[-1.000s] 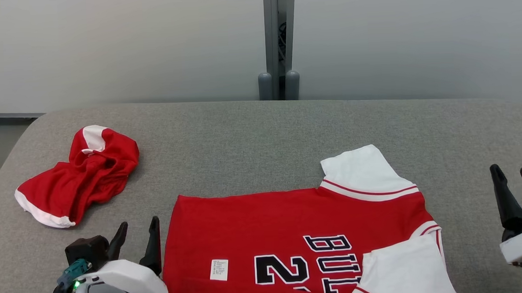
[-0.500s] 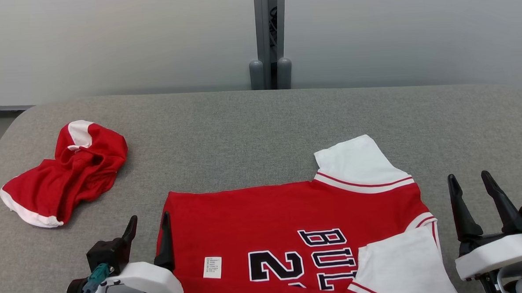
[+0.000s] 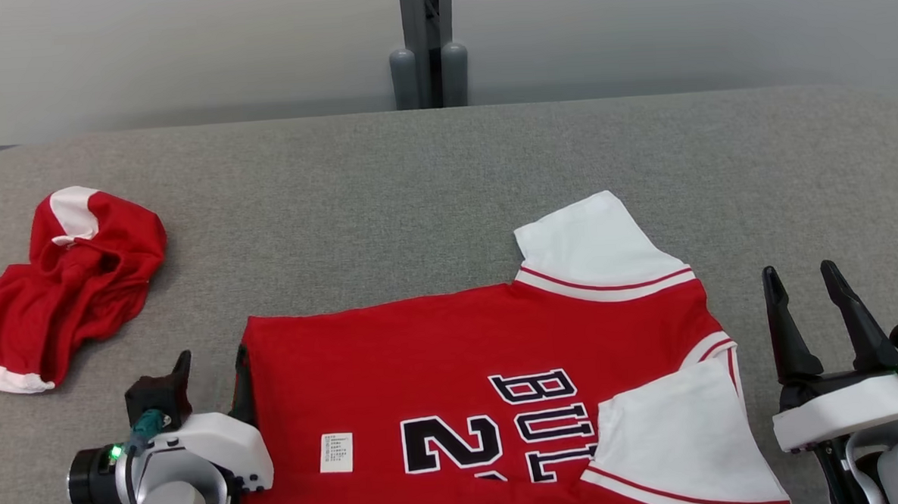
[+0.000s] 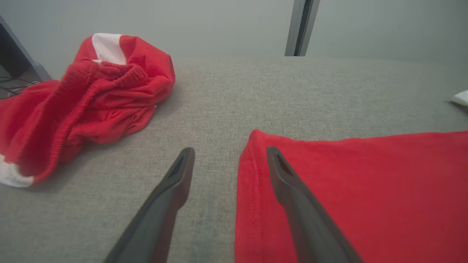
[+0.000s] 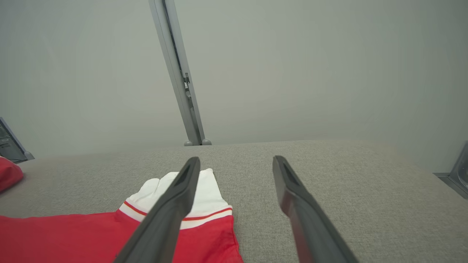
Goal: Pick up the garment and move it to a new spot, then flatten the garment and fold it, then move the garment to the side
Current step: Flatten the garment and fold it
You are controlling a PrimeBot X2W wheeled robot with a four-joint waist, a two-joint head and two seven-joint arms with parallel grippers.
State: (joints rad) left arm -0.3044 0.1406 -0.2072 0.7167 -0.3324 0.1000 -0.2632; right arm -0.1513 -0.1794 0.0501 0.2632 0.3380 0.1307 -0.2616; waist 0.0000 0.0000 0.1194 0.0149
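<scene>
The garment, a red jersey (image 3: pixel 438 358) with white sleeves and dark lettering, lies spread flat on the grey table (image 3: pixel 415 178), its lower part cut off by the head view's bottom edge. My left gripper (image 3: pixel 211 357) stands open at its left corner. In the left wrist view the left gripper (image 4: pixel 230 151) straddles the jersey's hem (image 4: pixel 248 175), with one finger over the red cloth (image 4: pixel 365 190) and the other over bare table. My right gripper (image 3: pixel 798 271) is open over bare table just right of the jersey's shoulder. In the right wrist view the right gripper (image 5: pixel 237 160) holds nothing, beside the white sleeve (image 5: pixel 208 190).
A second red and white garment (image 3: pixel 64 284) lies crumpled at the table's left end, also seen as a red heap (image 4: pixel 91 98) in the left wrist view. A grey post (image 3: pixel 426 48) stands against the pale wall behind the table. Bare grey table stretches beyond the jersey.
The head camera has shifted, so the whole picture slid left. Both grippers have closed in on the jersey's sides, the left onto its corner hem. Both stay open.
</scene>
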